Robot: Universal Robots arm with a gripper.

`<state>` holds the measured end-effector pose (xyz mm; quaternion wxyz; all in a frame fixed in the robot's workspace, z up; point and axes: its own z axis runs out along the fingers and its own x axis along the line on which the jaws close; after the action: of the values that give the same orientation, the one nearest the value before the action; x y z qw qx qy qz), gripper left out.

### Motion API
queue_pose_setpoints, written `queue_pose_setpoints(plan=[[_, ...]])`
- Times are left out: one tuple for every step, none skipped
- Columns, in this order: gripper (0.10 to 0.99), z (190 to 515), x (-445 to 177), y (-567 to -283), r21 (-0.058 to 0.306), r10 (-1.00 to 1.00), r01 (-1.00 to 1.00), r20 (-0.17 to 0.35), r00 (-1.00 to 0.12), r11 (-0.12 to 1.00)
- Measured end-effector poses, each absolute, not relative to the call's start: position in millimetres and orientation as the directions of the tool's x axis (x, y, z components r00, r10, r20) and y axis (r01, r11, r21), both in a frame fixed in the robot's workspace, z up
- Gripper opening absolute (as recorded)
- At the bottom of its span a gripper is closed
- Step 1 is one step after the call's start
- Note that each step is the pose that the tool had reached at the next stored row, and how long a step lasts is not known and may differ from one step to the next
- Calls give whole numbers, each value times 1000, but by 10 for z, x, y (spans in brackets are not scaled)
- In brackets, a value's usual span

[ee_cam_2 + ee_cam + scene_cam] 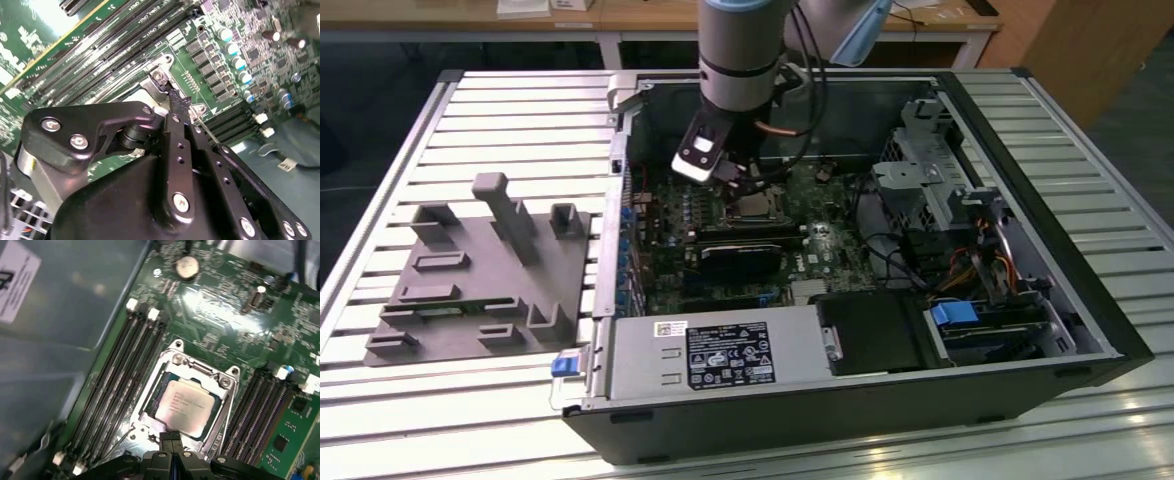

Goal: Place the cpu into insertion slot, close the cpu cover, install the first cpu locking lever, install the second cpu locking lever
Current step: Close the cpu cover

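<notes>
The cpu [187, 404], a square chip with a dull silver top, lies flat in the insertion slot [159, 389] on the green motherboard; in the exterior view the cpu [750, 207] sits mid-board inside the open case. The cpu cover [148, 396], a silvery frame, lies down around the chip. My gripper [171, 436] is shut, its black tips together at the near edge of the socket frame. In the second wrist view the gripper [179, 102] touches a corner of the frame beside a thin wire lever [209, 131]. In the exterior view the gripper [731, 185] hangs just above the socket.
Long black memory slots [120, 375] flank the socket on both sides. The case wall [60, 315] rises close by. A power supply [707, 355] and drive cage [934, 180] crowd the case. A grey fixture [480, 270] stands on the slatted table at the exterior view's left.
</notes>
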<state>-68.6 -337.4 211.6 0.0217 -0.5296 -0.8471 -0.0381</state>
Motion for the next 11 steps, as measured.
queue_pose_setpoints(plan=[[106, 2114, -686, -3374, 42, 888, 891, 77, -454, 452], [106, 2111, -686, -3374, 42, 879, 883, 77, -470, 468], [106, 2109, -686, -3374, 42, 870, 874, 77, -487, 485], [106, 2106, -686, -3374, 42, 861, 865, 77, -502, 501], [106, 2105, -686, -3374, 42, 852, 856, 77, -518, 516], [106, 2103, -686, -3374, 41, 843, 846, 77, -533, 531], [106, 2102, -686, -3374, 41, 833, 836, 77, -548, 546], [106, 2100, -686, -3374, 41, 823, 827, 77, -563, 561], [106, 2099, -686, -3374, 41, 813, 816, 77, -578, 576], [106, 2097, -686, -3374, 42, 802, 806, 77, -592, 591], [106, 2095, -686, -3374, 41, 790, 794, 77, -608, 606]])
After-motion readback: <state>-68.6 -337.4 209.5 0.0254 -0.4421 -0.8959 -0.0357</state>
